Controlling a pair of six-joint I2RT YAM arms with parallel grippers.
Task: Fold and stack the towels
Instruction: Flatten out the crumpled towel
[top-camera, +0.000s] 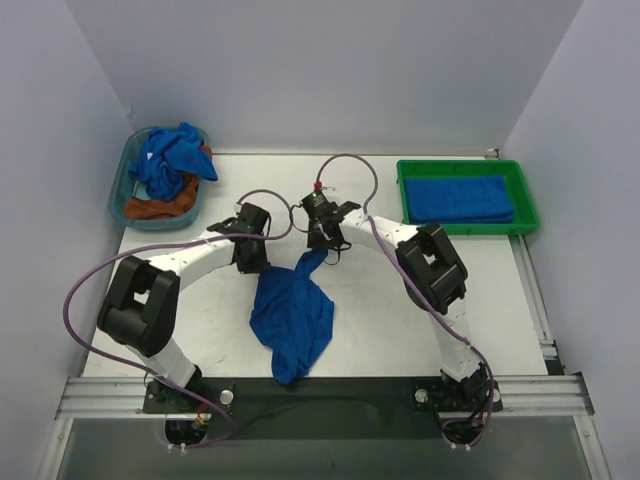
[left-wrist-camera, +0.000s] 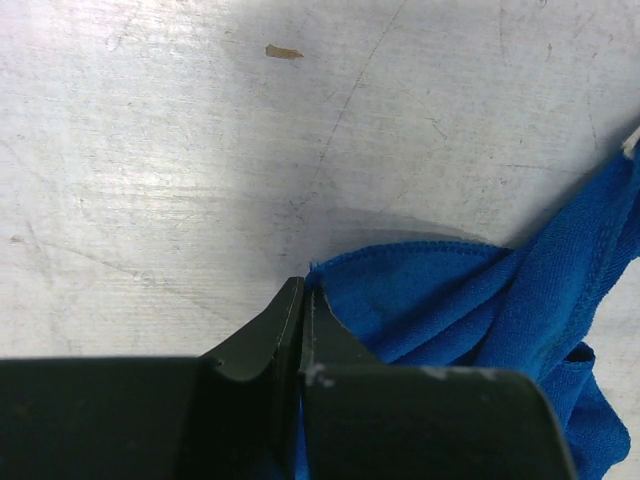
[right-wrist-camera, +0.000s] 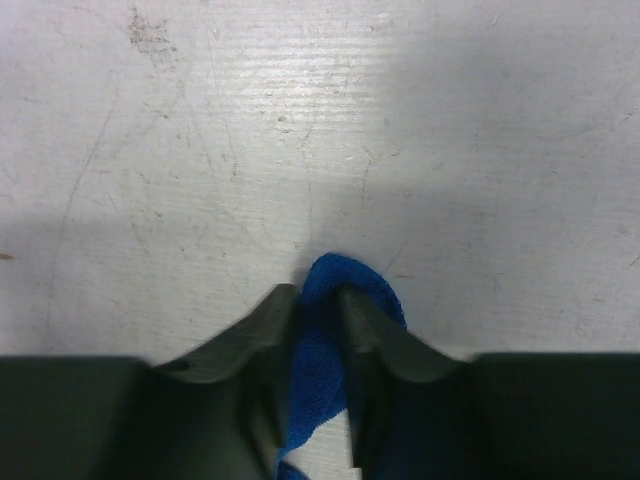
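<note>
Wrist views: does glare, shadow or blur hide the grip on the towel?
Left wrist: glare washes the table, jaws dark and soft, yet the towel hem pinched between them reads sharp. Right wrist: same bright band up top, jaws shadowed, blue fold between them clear.

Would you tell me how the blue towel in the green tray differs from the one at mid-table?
The royal-blue terry towel in the green plastic tray lies folded flat; the royal-blue terry towel at mid-table is rumpled and stretched long. The tray towel is untouched; the left gripper pinches the mid-table towel and the right gripper is closing on it. Same colour and fabric.
</note>
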